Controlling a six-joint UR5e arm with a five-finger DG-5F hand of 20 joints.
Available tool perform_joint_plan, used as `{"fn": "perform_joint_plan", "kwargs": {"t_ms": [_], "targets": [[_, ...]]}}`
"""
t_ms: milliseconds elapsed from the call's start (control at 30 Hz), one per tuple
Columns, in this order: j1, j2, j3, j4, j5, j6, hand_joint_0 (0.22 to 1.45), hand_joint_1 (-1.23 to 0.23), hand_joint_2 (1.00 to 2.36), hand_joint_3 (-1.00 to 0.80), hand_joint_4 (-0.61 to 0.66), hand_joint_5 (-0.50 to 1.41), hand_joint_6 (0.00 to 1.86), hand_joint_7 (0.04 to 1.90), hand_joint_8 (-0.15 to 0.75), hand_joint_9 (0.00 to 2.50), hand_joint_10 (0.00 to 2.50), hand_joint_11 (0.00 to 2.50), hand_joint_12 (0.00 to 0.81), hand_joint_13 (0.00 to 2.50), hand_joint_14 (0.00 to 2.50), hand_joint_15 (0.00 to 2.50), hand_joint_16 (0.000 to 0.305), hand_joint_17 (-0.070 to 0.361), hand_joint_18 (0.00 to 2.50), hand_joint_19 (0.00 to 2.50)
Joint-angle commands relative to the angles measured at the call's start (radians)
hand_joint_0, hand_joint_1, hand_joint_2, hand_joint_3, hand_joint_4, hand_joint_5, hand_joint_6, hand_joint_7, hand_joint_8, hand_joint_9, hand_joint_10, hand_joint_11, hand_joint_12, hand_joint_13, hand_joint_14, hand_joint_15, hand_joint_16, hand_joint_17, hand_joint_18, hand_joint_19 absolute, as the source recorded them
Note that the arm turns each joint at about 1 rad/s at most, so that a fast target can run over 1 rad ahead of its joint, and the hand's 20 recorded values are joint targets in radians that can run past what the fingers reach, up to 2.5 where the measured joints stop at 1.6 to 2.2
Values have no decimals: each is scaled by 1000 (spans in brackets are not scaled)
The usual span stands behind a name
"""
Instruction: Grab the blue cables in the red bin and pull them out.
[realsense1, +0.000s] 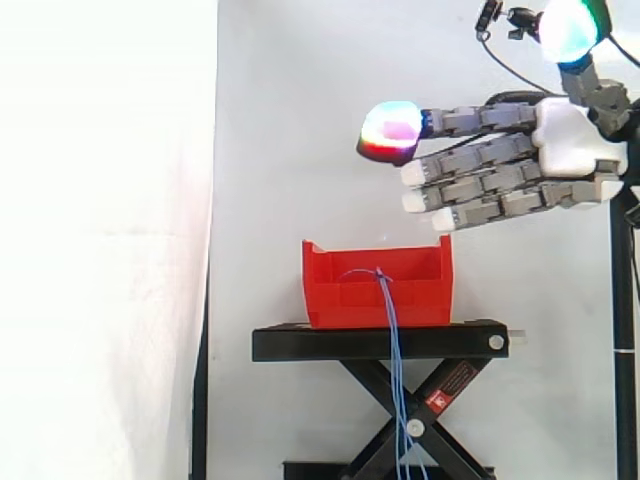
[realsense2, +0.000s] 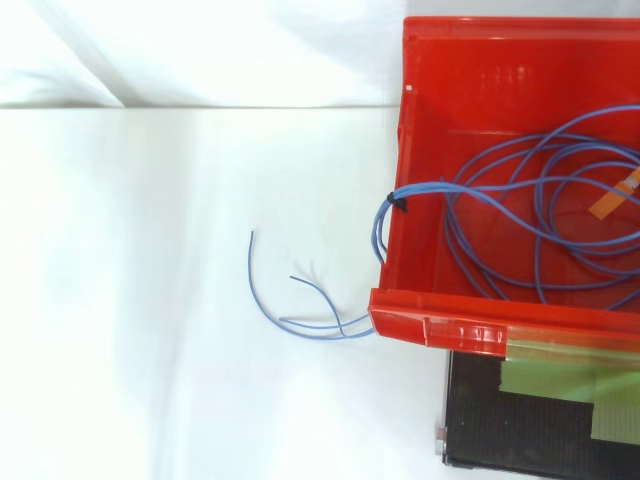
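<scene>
White curtain (realsense1: 280, 120) hangs behind your whole workspace, plain and uncluttered, so the parts stand out well.

Start with the blue cables (realsense2: 420, 190). Most of their length lies in loose loops on the floor of the red bin (realsense1: 340, 290). One bundle climbs over the bin's side wall, pinched together by a small black tie (realsense2: 400, 203) right at the rim. From there it drops down the outside, past the front of the black stand (realsense1: 300, 343), with the free ends fanning apart below. That draped bundle looks like your easiest hold, since it is already gathered and clear of the wall. A strip of orange tape (realsense2: 622, 195) sits among the loops inside the bin.

Your hand (realsense1: 575, 140) hovers above the bin's right end and well apart from it. Its fingers reach out nearly straight and level toward the left, one glowing pad (realsense1: 392, 128) leading, and it holds nothing. It will probably need to come down and left to reach the bundle.

The bin rests flat on the stand's top plate, which carries patches of green tape (realsense2: 560, 385).
</scene>
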Motion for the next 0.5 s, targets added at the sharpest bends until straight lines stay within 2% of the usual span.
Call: {"fn": "perform_joint_plan", "kwargs": {"t_ms": [0, 33, 100, 133, 200, 267, 300, 367, 400, 467], "targets": [[-6, -51, 68, -32, -40, -2, 746, -779, 1001, -972, 166, 185, 7, 224, 258, 235, 0, 0, 339, 0, 1, 45, 54, 120, 0, 20], [-9, -60, 82, -42, -50, -2, 747, -779, 1000, -971, 166, 185, 7, 225, 258, 239, 1, 0, 339, 0, 2, 46, 54, 121, 0, 29], [-20, -91, 132, -76, -69, -4, 746, -779, 1001, -968, 169, 188, 7, 226, 259, 246, 0, 0, 340, 0, 0, 48, 54, 121, 0, 27], [-20, -106, 162, -102, -86, -5, 748, -779, 1001, -973, 171, 192, 7, 227, 259, 252, 0, 0, 341, 0, 0, 49, 54, 121, 0, 33], [-26, -115, 189, -113, -106, -24, 749, -780, 1001, -969, 172, 199, 7, 227, 259, 254, 0, 0, 342, 0, 1, 56, 53, 120, 0, 39], [-26, -117, 189, -107, -108, -36, 750, -783, 1001, -965, 173, 202, 7, 225, 261, 263, 0, 0, 341, 0, 2, 54, 53, 120, 0, 43], [-25, -115, 189, -93, -109, -71, 750, -783, 1001, -961, 176, 207, 8, 228, 260, 277, 0, 9, 343, 0, 2, 64, 54, 121, 0, 50], [-21, -117, 189, -81, -111, -104, 751, -785, 1001, -955, 182, 223, 7, 230, 264, 317, 0, 42, 346, 0, 0, 64, 54, 121, 0, 48], [-21, -141, 189, -73, -111, -124, 752, -785, 1002, -952, 181, 226, 7, 231, 264, 322, 0, 51, 346, 6, 2, 68, 54, 121, 0, 57], [-23, -158, 203, -74, -112, -131, 753, -787, 1002, -953, 182, 234, 7, 236, 264, 343, 0, 59, 343, 25, 2, 73, 54, 122, 0, 65]]}}
